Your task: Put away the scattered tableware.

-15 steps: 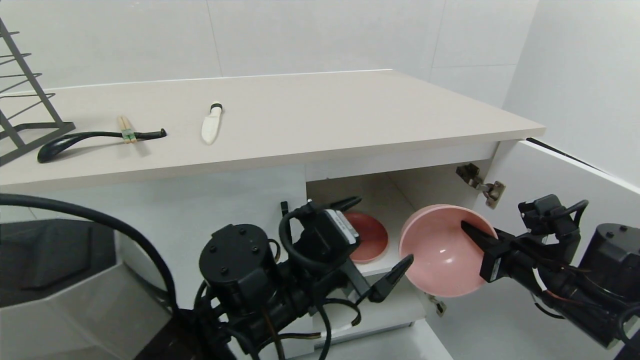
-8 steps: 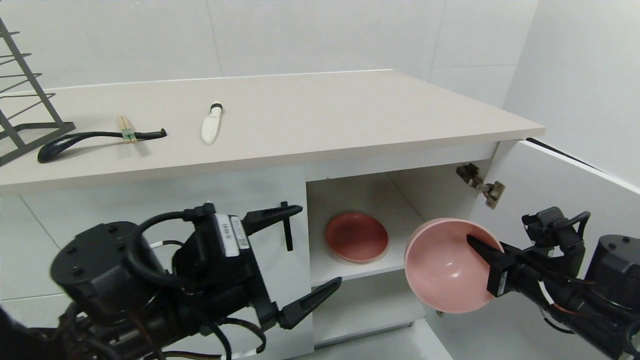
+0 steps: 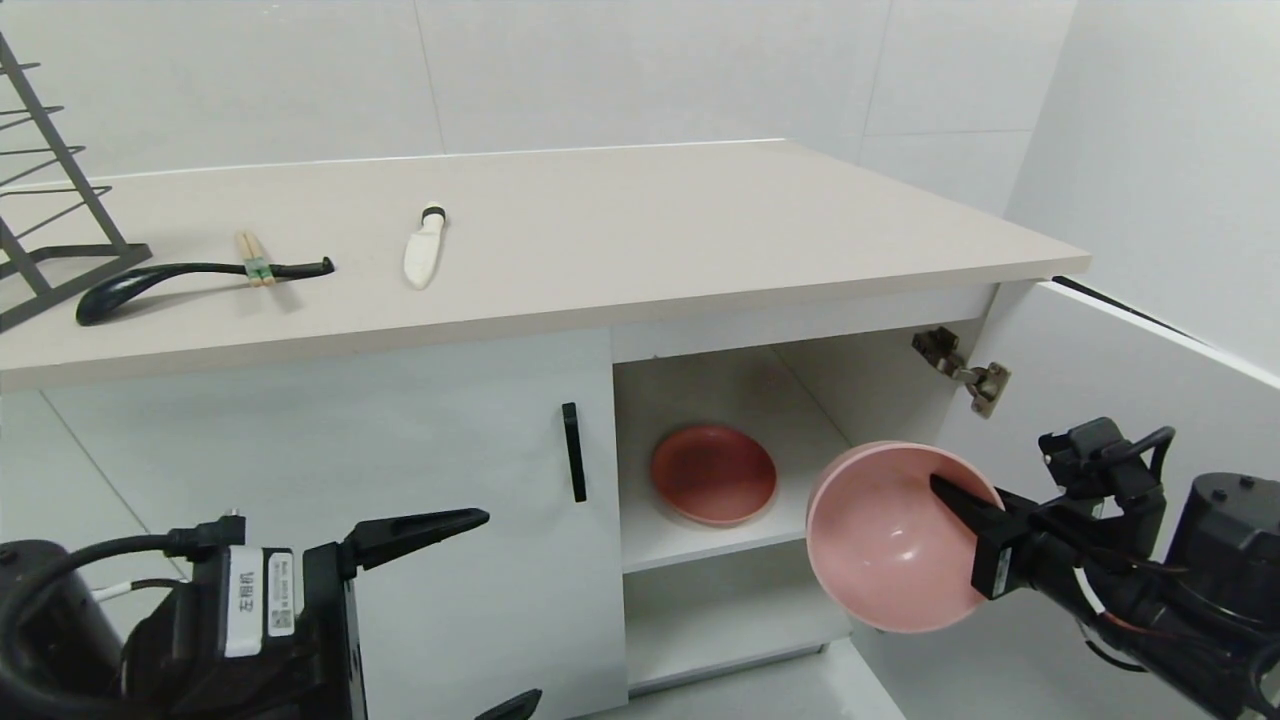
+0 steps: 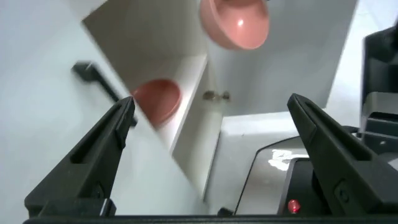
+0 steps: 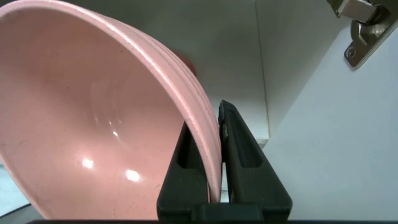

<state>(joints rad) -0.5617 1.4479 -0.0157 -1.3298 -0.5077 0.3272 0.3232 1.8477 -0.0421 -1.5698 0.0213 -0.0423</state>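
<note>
Jaws of the right gripper [image 5: 208,134] clamp the pink bowl [image 3: 880,550] by its rim, lower right, cabinet shelf [image 3: 700,542] just leftward; left gripper [image 4: 211,102] spread wide.

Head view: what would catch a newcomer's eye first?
The pink bowl, tilted and pinched at the rim by the right gripper, hangs before the open cabinet. Inside, a red plate lies on the shelf; a black ladle, chopsticks and a white knife lie on the countertop.
</note>
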